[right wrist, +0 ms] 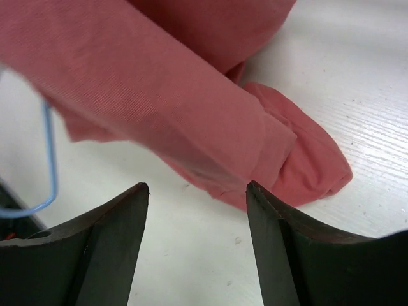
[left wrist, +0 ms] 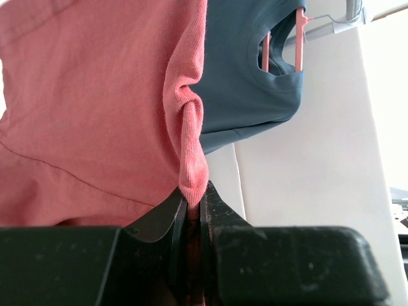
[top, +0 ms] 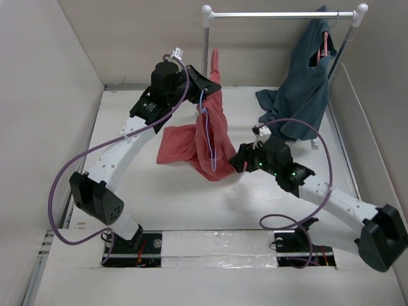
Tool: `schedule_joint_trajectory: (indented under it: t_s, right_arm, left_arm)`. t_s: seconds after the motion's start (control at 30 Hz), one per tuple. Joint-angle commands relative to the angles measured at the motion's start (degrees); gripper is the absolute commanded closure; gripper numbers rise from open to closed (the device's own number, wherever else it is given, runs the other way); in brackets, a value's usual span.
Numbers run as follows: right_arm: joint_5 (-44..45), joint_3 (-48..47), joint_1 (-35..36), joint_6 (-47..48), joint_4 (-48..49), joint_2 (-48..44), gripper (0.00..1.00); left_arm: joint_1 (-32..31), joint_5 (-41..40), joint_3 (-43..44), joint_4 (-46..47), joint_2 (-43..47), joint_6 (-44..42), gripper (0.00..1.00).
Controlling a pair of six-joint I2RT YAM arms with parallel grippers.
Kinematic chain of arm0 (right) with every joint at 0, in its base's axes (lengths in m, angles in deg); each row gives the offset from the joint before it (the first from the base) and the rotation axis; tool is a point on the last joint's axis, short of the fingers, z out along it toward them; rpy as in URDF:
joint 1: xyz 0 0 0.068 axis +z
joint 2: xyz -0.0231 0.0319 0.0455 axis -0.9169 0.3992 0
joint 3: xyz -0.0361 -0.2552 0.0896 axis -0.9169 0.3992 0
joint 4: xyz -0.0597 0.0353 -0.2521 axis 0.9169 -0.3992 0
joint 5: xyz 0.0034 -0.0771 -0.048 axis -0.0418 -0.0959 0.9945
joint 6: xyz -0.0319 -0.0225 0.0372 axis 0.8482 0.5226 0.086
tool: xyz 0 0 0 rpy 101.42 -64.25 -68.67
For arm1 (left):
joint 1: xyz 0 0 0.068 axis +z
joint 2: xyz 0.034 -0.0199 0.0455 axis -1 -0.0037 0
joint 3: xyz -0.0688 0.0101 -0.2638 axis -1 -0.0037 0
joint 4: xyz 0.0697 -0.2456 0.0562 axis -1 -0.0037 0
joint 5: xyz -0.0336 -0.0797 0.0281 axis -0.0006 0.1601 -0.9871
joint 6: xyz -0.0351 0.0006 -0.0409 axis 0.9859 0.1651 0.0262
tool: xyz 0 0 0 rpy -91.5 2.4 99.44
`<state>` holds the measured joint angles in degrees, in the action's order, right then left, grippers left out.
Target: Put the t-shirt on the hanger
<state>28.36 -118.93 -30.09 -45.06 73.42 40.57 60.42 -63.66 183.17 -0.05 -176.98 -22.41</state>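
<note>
The white table [top: 159, 204] is boxed in by pale walls on three sides. At its far right stands a clothes rail [top: 280, 14]. A dark teal garment [top: 306, 83] hangs from the rail on a pink hanger [top: 326, 44], and its lower end spills onto the tabletop just behind the right arm.

The coral-red t-shirt [top: 213, 127] is left of that, at mid-table. It is lifted by a bunched fold so that it hangs in a narrow column. Its bottom and one side trail on the table toward the left.

The pale-blue wire hanger [top: 212, 156] hangs against the front of the shirt, hook uppermost near the raised fold. Whether any of it is inside the fabric cannot be told.

The left gripper [top: 203, 81] is up at the top of the shirt. Its fingers are pressed together on a twisted ridge of the red cloth.

The right gripper [top: 237, 159] sits low beside the shirt's bottom. Its fingers [right wrist: 115, 242] are partly open with nothing between them, and the fabric and the hanger wire lie just ahead.
</note>
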Motion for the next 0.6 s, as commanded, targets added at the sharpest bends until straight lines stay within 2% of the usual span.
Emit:
schedule_joint_trajectory:
  t_s: [0.0, 0.13, 0.17, 0.23, 0.27, 0.37, 0.43, 0.57]
  right_arm:
    - [1.2, -5.9, 0.3, 3.7, 2.1, 6.9, 0.32]
    - [3.7, -8.5, 1.6, 4.3, 4.5, 12.4, 0.41]
    - [3.8, -8.9, 1.6, 4.3, 4.7, 13.1, 0.60]
    - [3.5, -9.4, 2.1, 3.6, 4.4, 13.7, 0.83]
    - [3.2, -9.6, 2.1, 3.2, 3.1, 13.6, 1.00]
    - [0.4, -7.8, 2.1, 1.8, 0.2, 10.6, 1.00]
    - [-3.5, -6.2, 2.6, 0.2, -1.1, 8.8, 1.00]
    - [-8.0, -4.0, 5.4, -1.8, -10.2, 5.7, 1.00]
  left_arm:
    - [0.4, 1.0, 2.2, 4.5, 1.6, 0.9, 1.00]
    - [0.4, 1.4, 1.8, 5.1, 1.8, 1.0, 1.00]
    - [0.4, 1.6, 2.0, 5.1, 1.8, 1.0, 1.00]
    - [0.4, 0.8, 2.1, 5.3, 1.8, 0.8, 1.00]
    - [0.4, 0.4, 2.3, 5.4, 1.8, 0.6, 1.00]
    - [1.7, -1.6, 3.1, 7.8, 1.7, -0.7, 1.00]
    - [2.3, -2.2, 2.0, 14.1, 2.0, -0.1, 1.00]
    - [4.2, -5.8, 5.1, 18.7, -1.0, 0.3, 1.00]
